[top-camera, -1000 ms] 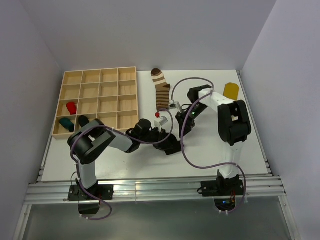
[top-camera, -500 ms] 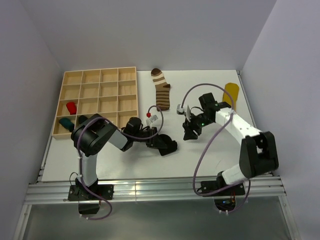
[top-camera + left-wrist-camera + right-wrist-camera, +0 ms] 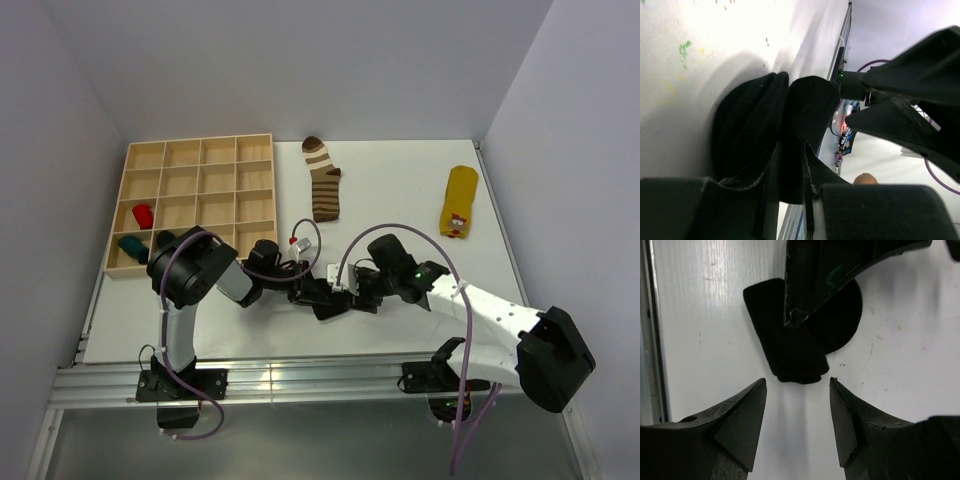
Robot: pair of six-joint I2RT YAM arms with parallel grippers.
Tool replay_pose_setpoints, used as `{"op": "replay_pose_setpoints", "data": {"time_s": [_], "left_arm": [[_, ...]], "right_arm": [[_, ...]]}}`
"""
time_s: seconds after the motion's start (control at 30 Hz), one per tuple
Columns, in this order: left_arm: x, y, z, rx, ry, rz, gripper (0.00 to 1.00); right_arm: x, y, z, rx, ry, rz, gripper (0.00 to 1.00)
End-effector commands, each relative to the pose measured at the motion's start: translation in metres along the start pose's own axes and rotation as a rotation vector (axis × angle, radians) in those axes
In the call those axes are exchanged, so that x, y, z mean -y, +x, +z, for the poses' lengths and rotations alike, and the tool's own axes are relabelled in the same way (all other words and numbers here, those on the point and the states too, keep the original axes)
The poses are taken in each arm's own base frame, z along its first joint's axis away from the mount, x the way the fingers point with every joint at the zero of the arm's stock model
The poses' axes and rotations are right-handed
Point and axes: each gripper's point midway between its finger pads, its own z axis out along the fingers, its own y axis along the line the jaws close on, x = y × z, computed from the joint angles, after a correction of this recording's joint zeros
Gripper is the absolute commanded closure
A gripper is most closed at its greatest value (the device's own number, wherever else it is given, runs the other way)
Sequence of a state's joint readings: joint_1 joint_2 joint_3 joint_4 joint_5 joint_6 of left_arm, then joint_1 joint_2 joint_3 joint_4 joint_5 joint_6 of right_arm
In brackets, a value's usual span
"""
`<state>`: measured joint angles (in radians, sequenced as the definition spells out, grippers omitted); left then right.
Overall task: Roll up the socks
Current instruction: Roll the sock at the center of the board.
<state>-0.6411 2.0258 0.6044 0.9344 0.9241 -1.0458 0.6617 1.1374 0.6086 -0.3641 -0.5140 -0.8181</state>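
A plain black sock (image 3: pixel 337 303), partly rolled, lies on the white table near the front middle. My left gripper (image 3: pixel 318 293) is shut on it, and the left wrist view shows the folded black fabric (image 3: pixel 765 130) pinched between the jaws (image 3: pixel 788 175). My right gripper (image 3: pixel 358 297) faces it from the right. It is open, with the sock's end (image 3: pixel 790 357) just beyond its fingertips (image 3: pixel 796 385) and not touching them. A brown-and-cream striped sock (image 3: pixel 323 180) lies flat at the back middle. A yellow sock (image 3: pixel 458 200) lies at the back right.
A wooden compartment tray (image 3: pixel 195 165) stands at the back left and holds a red roll (image 3: pixel 142 215), a teal roll (image 3: pixel 130 243) and a black roll (image 3: pixel 165 240). Purple cables loop over both arms. The table's front edge and rail run close in front of the black sock.
My right arm swung toward the front and its gripper opened beside the black sock. The yellow sock is now uncovered. My left gripper kept its hold.
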Motion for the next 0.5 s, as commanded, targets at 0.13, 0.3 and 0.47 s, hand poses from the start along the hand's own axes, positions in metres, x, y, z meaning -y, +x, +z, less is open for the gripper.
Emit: {"op": "replay_pose_setpoints", "data": {"time_s": [0.13, 0.3, 0.47], "left_arm": [[-0.052, 0.041, -0.006, -0.078, -0.168, -0.188, 0.99], [-0.053, 0.04, -0.006, -0.085, -0.173, -0.19, 1.0], [-0.052, 0.041, -0.007, -0.093, -0.169, -0.185, 1.0]], "right_arm": [[0.003, -0.018, 0.015, 0.008, 0.08, -0.142, 0.39], [-0.014, -0.013, 0.028, -0.029, 0.03, -0.185, 0.4], [-0.02, -0.006, 0.038, -0.067, 0.024, -0.213, 0.41]]}}
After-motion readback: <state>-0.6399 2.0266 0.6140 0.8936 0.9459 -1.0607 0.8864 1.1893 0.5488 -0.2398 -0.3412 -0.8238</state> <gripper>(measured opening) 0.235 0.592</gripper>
